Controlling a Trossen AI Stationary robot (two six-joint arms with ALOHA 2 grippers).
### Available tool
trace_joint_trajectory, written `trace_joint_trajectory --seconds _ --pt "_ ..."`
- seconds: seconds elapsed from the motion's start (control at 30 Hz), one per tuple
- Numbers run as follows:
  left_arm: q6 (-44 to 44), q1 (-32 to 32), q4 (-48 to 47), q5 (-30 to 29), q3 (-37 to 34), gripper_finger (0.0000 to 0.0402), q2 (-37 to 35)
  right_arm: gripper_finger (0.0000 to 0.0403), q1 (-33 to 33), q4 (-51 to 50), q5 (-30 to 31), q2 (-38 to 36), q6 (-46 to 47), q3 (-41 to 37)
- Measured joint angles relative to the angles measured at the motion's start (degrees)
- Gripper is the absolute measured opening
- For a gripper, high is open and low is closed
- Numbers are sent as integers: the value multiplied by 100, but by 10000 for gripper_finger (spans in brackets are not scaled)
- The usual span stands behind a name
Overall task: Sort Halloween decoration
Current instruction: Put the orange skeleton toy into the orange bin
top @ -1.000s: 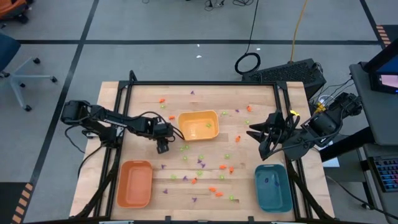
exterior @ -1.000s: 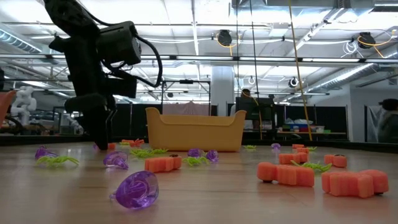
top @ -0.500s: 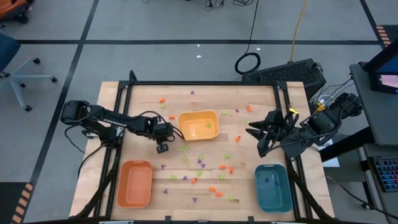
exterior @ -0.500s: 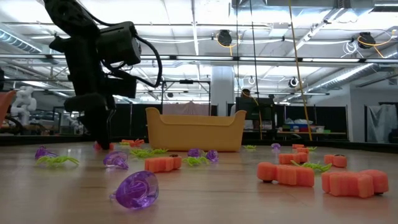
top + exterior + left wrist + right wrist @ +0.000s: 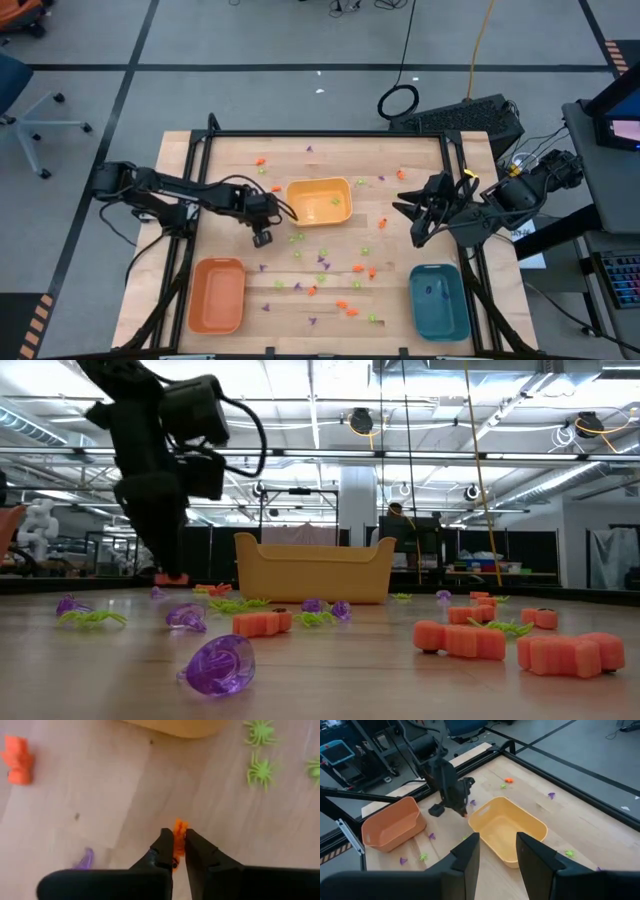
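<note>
Left gripper [image 5: 179, 847] jaws clamped on an orange decoration piece [image 5: 179, 836], lifted just off the desk [image 5: 230, 150] left of the yellow tray [image 5: 319, 201]. Right gripper [image 5: 495, 850] jaws apart, empty, hovering near desk's right edge above the teal tray [image 5: 439, 300].

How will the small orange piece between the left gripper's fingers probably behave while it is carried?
The orange piece looks tiny and probably very light, so the left gripper, shut on it, should lift it easily. Only a thin edge sits between the fingers, so it may twist or slip. Its lumpy outline suggests it would not roll far if dropped.
</note>
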Motion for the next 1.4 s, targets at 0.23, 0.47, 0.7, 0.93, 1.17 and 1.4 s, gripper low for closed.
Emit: trace_joint_trajectory --seconds 0.23,0.47,0.7,0.93,1.17,1.4 --pt "-286 -3 -719 57 357 20 -647 116 0 -3 -2 -1 -19 0" --pt "-749 -3 -874 25 775 21 -1607 116 0 -3 -4 -1 -21 0" --pt "-1048 -3 -788 -57 1220 22 -2513 116 -56 17 1 15 10 0" --pt "-1084 -14 -1213 -224 1194 22 -2652 116 -179 100 5 39 -89 0" --pt "-1046 -317 -952 75 605 38 -1947 116 -212 139 3 41 -122 0" --pt "-816 -596 628 12 115 164 -965 116 -212 150 0 41 -91 0"
